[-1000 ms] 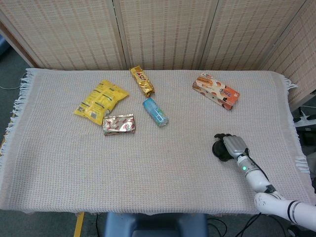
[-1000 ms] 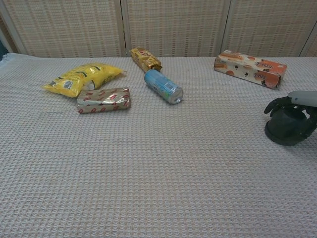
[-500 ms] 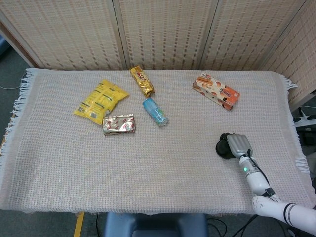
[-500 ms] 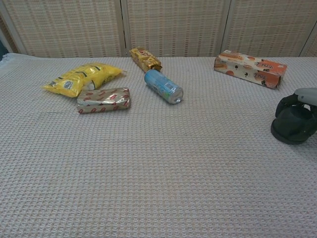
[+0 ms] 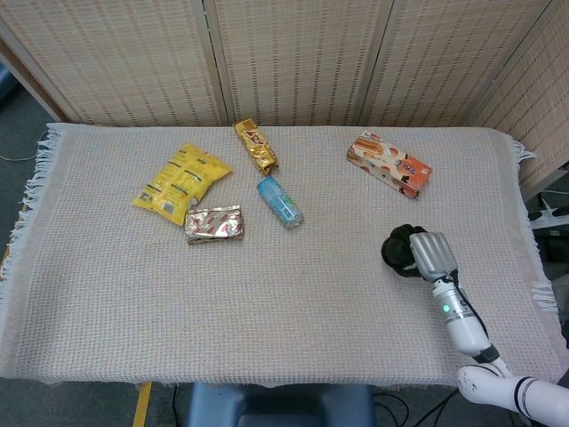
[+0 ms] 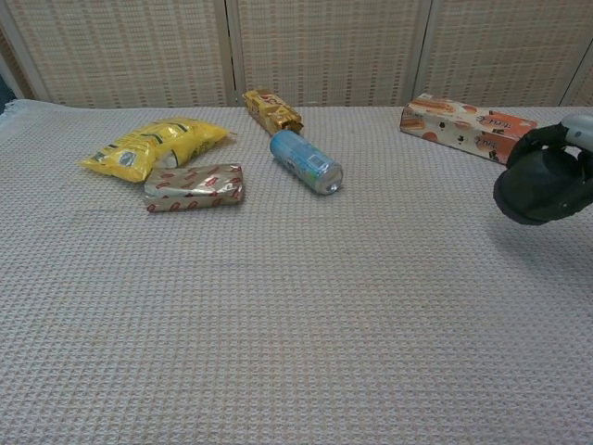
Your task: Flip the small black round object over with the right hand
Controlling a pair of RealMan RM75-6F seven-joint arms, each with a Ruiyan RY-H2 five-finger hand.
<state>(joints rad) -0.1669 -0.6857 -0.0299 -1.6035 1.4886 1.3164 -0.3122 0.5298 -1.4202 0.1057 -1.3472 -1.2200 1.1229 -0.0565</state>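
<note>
The small black round object (image 5: 400, 250) (image 6: 534, 189) is lifted off the cloth at the table's right side, held in my right hand (image 5: 425, 253) (image 6: 556, 171). Dark fingers (image 6: 536, 141) wrap over its top in the chest view, and a shadow lies on the cloth beneath it. In the head view the hand's pale back covers the object's right part. My left hand appears in neither view.
An orange biscuit box (image 5: 388, 164) (image 6: 467, 127) lies behind the hand. A blue can (image 5: 280, 202), a gold bar (image 5: 255, 145), a yellow snack bag (image 5: 182, 180) and a silver-red packet (image 5: 214, 223) lie at centre-left. The table's right edge (image 5: 532, 240) is close.
My right hand has closed around the black round object and raised it off the cloth; a second ago the object sat on the table under the fingers.
</note>
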